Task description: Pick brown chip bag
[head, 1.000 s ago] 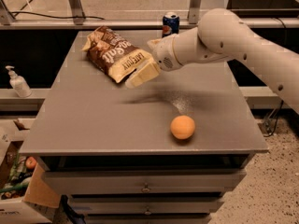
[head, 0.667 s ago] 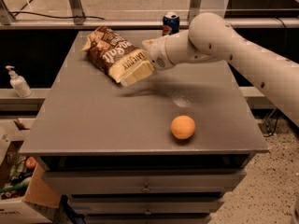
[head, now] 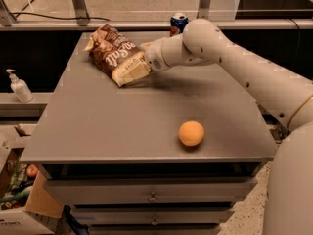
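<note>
The brown chip bag (head: 114, 52) lies on the grey table (head: 117, 124) at the back left. It is crinkly dark brown with white script, and its cream end points to the front right. My gripper (head: 145, 62) reaches in from the right and sits against that cream end, low over the table. The white arm (head: 230, 58) hides the bag's right edge.
An orange (head: 191, 133) sits near the table's front right. A blue soda can (head: 178, 22) stands at the back edge, just behind the arm. A white pump bottle (head: 18, 86) stands on a ledge at left. An open box (head: 17, 199) sits on the floor at lower left.
The arm has reached further left and down, so the gripper is now closer against the bag's cream end. The bag has been nudged slightly to the back left; the orange and can have stayed put.
</note>
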You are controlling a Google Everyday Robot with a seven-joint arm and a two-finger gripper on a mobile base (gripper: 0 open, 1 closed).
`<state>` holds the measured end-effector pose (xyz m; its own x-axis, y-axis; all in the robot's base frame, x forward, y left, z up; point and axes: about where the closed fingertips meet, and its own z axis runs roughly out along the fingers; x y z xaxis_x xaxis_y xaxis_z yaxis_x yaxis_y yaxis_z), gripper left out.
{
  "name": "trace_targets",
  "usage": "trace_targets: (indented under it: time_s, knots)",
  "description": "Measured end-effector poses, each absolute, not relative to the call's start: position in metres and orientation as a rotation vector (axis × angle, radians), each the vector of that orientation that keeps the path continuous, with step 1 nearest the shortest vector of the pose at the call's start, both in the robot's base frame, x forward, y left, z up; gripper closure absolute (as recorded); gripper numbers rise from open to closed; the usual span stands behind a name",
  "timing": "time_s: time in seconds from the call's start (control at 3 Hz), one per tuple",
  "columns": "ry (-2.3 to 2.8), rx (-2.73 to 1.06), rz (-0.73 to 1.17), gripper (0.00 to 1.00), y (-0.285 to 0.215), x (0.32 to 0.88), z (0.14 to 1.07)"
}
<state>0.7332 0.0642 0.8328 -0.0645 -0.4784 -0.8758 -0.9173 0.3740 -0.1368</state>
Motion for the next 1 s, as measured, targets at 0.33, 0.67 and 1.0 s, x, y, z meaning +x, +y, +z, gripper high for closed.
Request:
trace_targets:
  time_s: [0.33, 0.67, 1.0]
  knots:
    - [1.699, -1.229, 0.591, 0.4, 0.07, 0.743, 0.828]
    - [1.697, -1.214, 0.583, 0.64, 0.067, 0.747, 0.829]
    - [1.671, -1.194, 0.582, 0.87, 0.062, 0.745, 0.842]
